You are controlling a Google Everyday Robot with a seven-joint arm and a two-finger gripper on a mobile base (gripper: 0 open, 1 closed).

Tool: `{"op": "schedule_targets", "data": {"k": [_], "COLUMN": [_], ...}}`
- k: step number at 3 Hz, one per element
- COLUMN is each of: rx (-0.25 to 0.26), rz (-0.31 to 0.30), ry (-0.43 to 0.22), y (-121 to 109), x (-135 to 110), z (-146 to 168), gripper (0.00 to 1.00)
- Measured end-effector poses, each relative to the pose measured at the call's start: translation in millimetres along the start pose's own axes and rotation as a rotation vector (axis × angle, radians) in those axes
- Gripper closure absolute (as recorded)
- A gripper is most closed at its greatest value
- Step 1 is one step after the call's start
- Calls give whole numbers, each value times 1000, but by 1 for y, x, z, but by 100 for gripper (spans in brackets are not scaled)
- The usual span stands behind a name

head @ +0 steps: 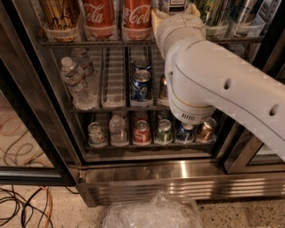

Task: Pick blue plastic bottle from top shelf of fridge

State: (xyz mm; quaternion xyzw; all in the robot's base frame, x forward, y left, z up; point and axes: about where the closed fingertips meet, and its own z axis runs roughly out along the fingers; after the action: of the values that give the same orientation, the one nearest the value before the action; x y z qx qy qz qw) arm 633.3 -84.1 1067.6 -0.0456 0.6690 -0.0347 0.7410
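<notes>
The blue plastic bottle (173, 4) stands on the top shelf (111, 43) of the fridge (178, 178). Only the lower part of its pale label with dark lettering shows at the top edge of the camera view. My gripper (174, 12) is at the end of the big white arm (209, 80), up at the top shelf and right against this bottle. The arm hides the right part of the shelves.
Two red Coca-Cola cans (118, 18) stand left of the gripper. Water bottles (76, 82) and cans (141, 84) fill the middle rack, with more cans (141, 132) below. A dark door frame (26, 102) is at left. A crumpled clear plastic bag (151, 213) and cables (22, 205) lie on the floor.
</notes>
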Motion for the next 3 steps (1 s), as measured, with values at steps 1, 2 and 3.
{"op": "schedule_targets", "data": {"k": [1,2,3], "rx": [2,6,4], "rz": [-20,-43,-57], "ry": [-6,-14,-12], "y": [1,-4,-7], "x": [-1,-5,-6], "z": [7,15,20], "gripper": [38,38,38]}}
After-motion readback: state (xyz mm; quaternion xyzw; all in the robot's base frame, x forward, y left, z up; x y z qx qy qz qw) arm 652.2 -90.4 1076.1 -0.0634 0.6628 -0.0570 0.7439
